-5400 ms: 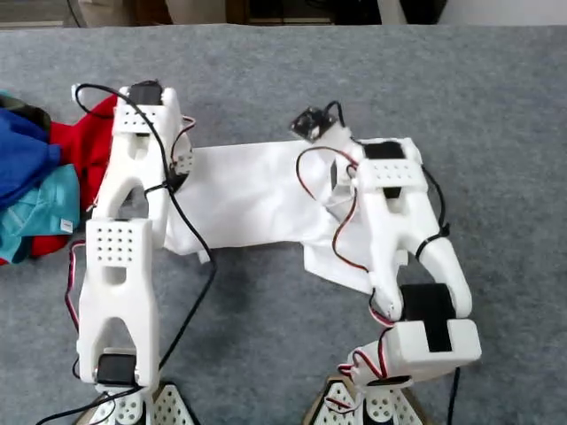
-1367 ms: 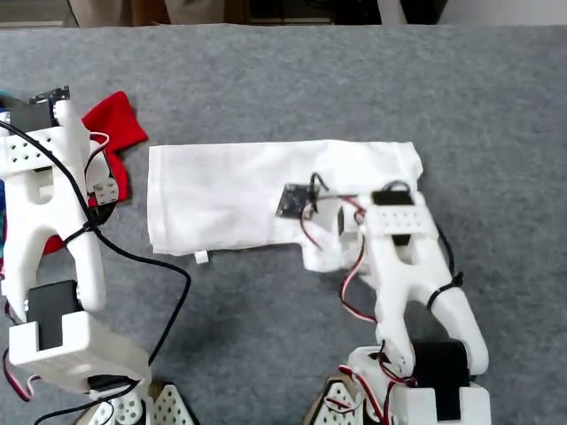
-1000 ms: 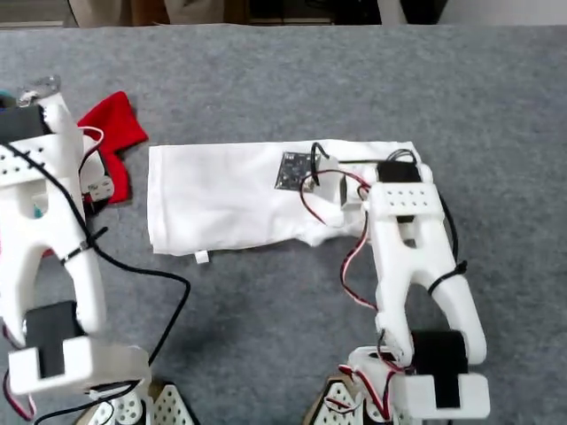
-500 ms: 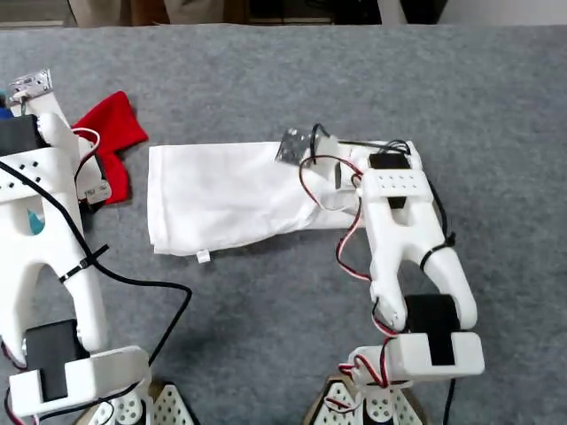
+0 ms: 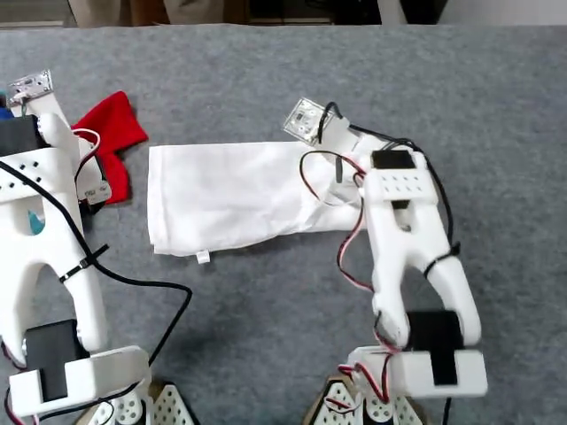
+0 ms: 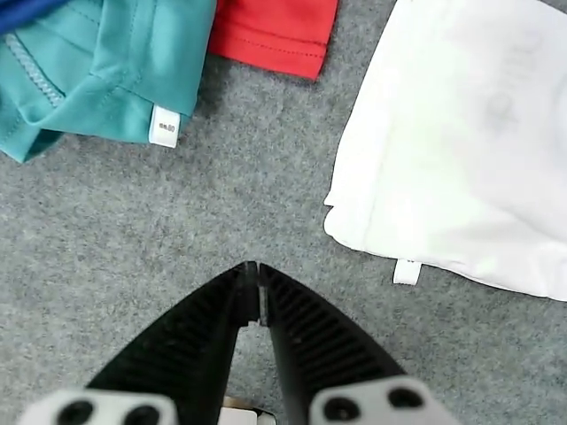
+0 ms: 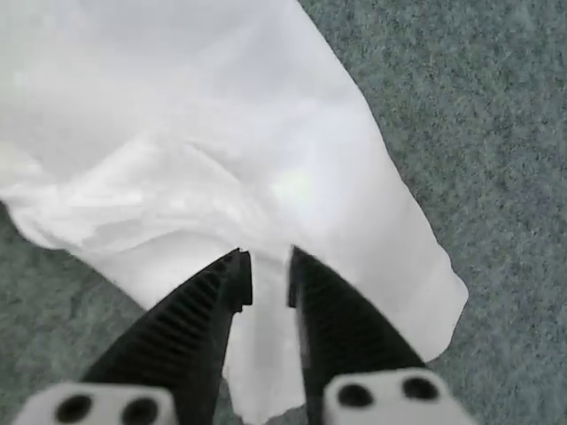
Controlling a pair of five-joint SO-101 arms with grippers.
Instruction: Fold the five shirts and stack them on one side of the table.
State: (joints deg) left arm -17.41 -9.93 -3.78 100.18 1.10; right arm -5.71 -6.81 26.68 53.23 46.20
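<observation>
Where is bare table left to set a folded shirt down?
The far strip of the table beyond the white shirt and the area right of the right arm are bare. Crowded at left: red shirt and teal shirt by the left arm.

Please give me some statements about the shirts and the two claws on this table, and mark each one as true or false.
1. The white shirt lies on the grey table. True.
2. The left claw holds the teal shirt. False: it is shut over bare table, apart from that shirt.
3. The red shirt lies on top of the white shirt. False: they lie apart, with table between them.
4. The right claw is over the white shirt. True.
</observation>
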